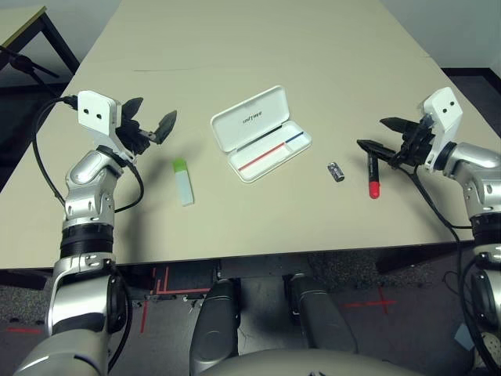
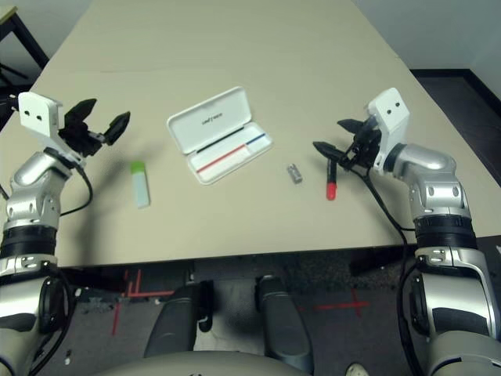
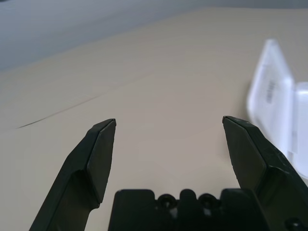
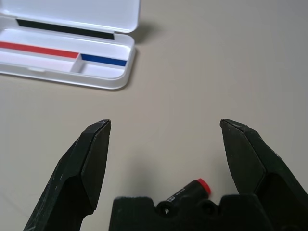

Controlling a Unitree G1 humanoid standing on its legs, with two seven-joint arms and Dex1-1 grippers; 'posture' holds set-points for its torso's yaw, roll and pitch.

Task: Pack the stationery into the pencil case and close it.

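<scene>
The white pencil case [image 1: 250, 117] lies open at the table's middle, lid tipped back, and the tray with the red-and-blue stripe holds nothing. Left of it lies the white flat stick with a green end [image 1: 183, 181]. To the right are the tiny dark-grey-and-silver piece [image 1: 336, 171] and the red marker [image 1: 373, 177]. My right gripper [image 1: 372, 132] hovers open just above the marker's black cap end; the right wrist view shows the marker [image 4: 195, 187] below the open fingers and the case [image 4: 72, 14] ahead. My left gripper [image 1: 156, 110] stands open behind the stick, holding nothing.
A dark-framed table [image 1: 23, 47] stands off the far left corner. The tan table [image 1: 258, 47] stretches wide and bare behind the case. Its front edge [image 1: 258, 254] runs just below the stationery. A black cable [image 1: 47, 172] loops off my left arm.
</scene>
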